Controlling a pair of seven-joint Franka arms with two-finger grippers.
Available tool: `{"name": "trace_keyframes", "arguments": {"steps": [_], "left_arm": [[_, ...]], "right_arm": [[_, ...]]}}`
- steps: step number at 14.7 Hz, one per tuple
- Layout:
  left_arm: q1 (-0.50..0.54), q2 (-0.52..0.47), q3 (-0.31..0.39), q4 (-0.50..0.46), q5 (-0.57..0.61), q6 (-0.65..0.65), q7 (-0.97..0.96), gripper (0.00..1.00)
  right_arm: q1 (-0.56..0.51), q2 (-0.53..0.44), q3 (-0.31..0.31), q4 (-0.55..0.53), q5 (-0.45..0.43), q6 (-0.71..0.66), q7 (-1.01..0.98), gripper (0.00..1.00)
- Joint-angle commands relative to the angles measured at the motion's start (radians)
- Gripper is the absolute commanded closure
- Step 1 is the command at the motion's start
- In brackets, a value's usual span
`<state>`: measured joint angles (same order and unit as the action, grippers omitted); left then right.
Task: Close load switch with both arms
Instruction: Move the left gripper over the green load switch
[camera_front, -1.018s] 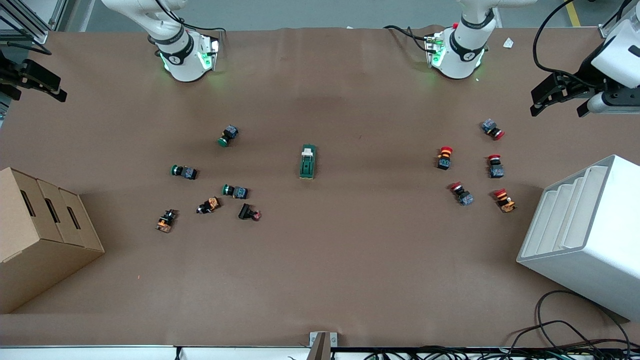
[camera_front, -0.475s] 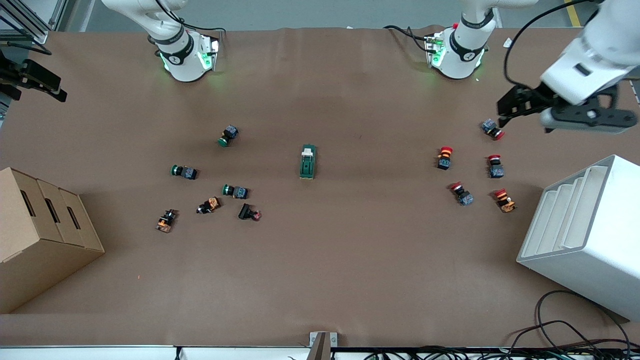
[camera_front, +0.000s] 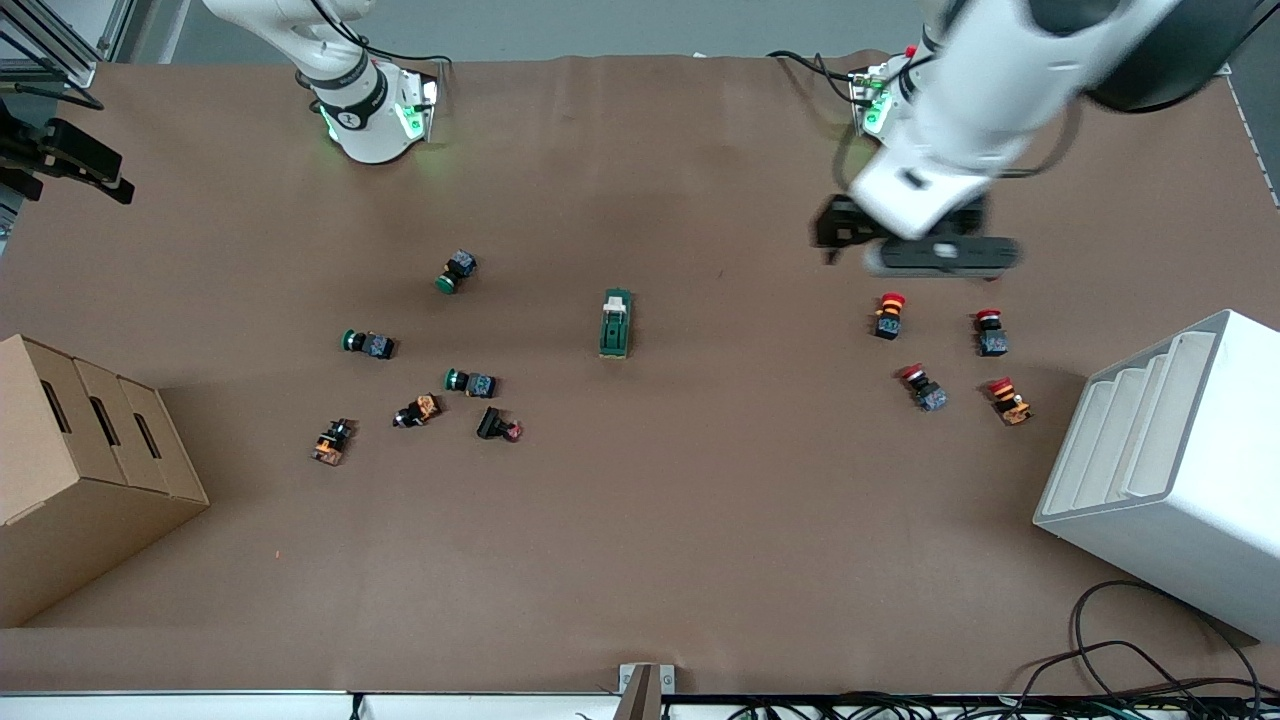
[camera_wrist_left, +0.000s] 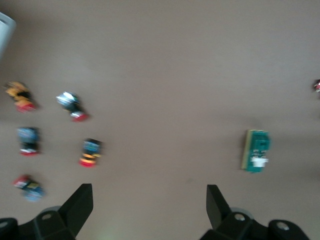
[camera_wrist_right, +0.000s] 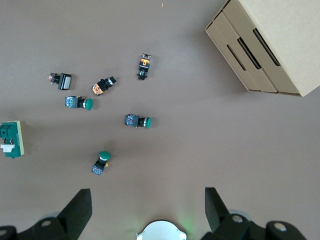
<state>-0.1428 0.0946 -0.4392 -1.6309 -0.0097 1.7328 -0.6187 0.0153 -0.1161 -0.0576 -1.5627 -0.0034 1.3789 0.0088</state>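
The approach step is in hand: the switch lies mid-tabletop, untouched, the left gripper hangs jaws apart over bare tabletop beside the red buttons, seemingly heading switchward, while the right gripper waits at the edge, jaws apart.

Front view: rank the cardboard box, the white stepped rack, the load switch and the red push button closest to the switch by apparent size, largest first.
1. white stepped rack
2. cardboard box, cut off by the frame edge, so its place against the rack is unsure
3. load switch
4. red push button, a little shorter than the switch
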Motion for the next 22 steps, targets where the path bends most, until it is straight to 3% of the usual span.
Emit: {"name": "trace_keyframes", "arguments": {"steps": [1,4,10,15,18,20,22], "left_arm": [[0.008,0.01,-0.099,-0.084,0.02,0.121,-0.171,0.0],[-0.012,0.019,-0.186,-0.196,0.072,0.286,-0.341,0.0],[-0.164,0.149,-0.19,-0.211,0.262,0.392,-0.652,0.0],[-0.29,0.263,-0.19,-0.214,0.496,0.412,-0.939,0.0],[-0.377,0.345,-0.19,-0.215,0.667,0.436,-1.145,0.0],[-0.457,0.427,-0.19,-0.216,0.863,0.438,-1.331,0.0],[-0.507,0.491,-0.19,-0.245,1.11,0.438,-1.478,0.01]], "right_arm": [[-0.011,-0.025,0.008,-0.027,0.003,0.006,-0.003,0.0],[-0.011,-0.025,0.008,-0.023,0.003,0.006,-0.003,0.0],[-0.012,-0.022,0.01,-0.01,0.003,0.002,0.01,0.0],[-0.008,0.022,0.01,0.006,0.002,0.003,0.008,0.0],[-0.014,0.07,0.01,0.007,0.005,0.015,0.005,0.0],[-0.023,0.15,0.007,0.025,0.01,0.014,0.0,0.0],[-0.017,0.17,0.005,0.032,-0.003,0.012,-0.001,0.0]]}}
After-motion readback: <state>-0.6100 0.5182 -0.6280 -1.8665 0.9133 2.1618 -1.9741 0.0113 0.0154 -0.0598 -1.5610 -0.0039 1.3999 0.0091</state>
